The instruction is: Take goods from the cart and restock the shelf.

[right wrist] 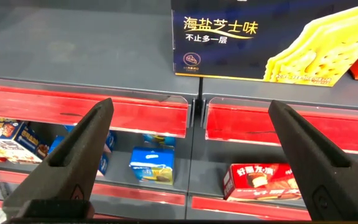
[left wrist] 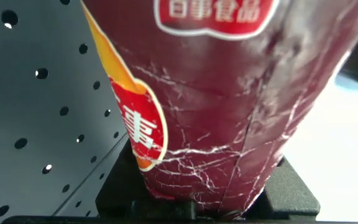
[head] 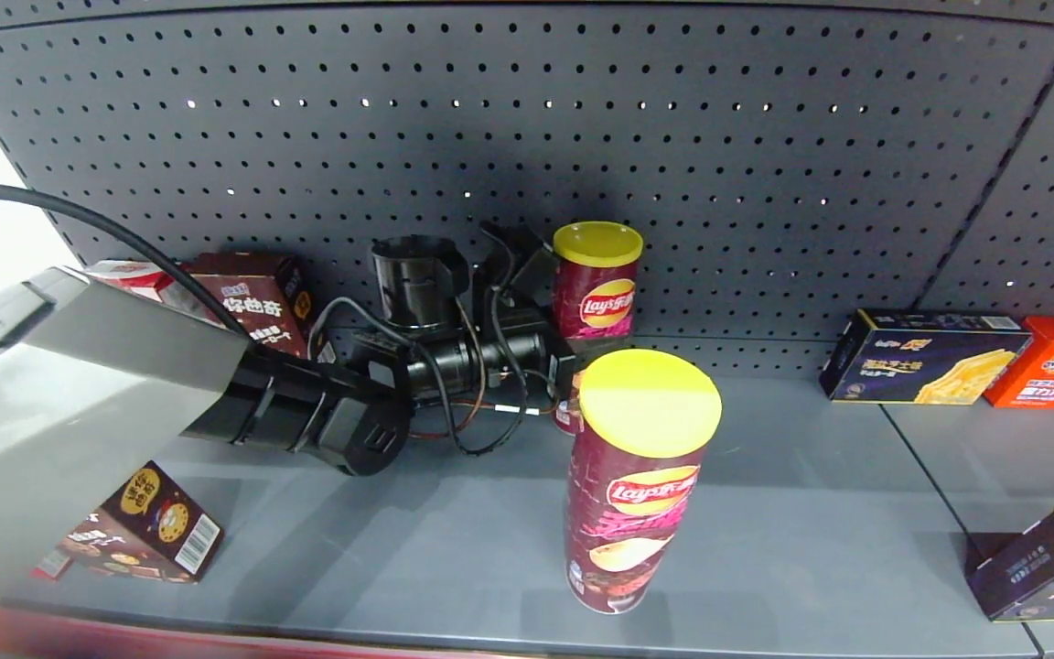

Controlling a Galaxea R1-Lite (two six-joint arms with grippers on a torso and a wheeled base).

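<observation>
Two maroon chips cans with yellow lids are on the grey shelf (head: 811, 513). One can (head: 639, 485) stands upright and alone near the shelf's front edge. Behind it, close to the pegboard, the other can (head: 596, 284) is upright with my left gripper (head: 571, 359) shut on its lower body; its base is hidden behind the front can's lid. That can's maroon side (left wrist: 229, 112) sits between the black finger bases in the left wrist view. My right gripper (right wrist: 191, 186) is open, its fingers wide apart, level with the red shelf-edge strips (right wrist: 135, 115).
Brown boxes (head: 257, 302) stand at the back left and a small dark box (head: 147, 526) at the front left. A dark blue cracker box (head: 920, 357) and an orange box (head: 1053, 361) lie to the right. Another dark box (head: 1044, 563) is at the front right.
</observation>
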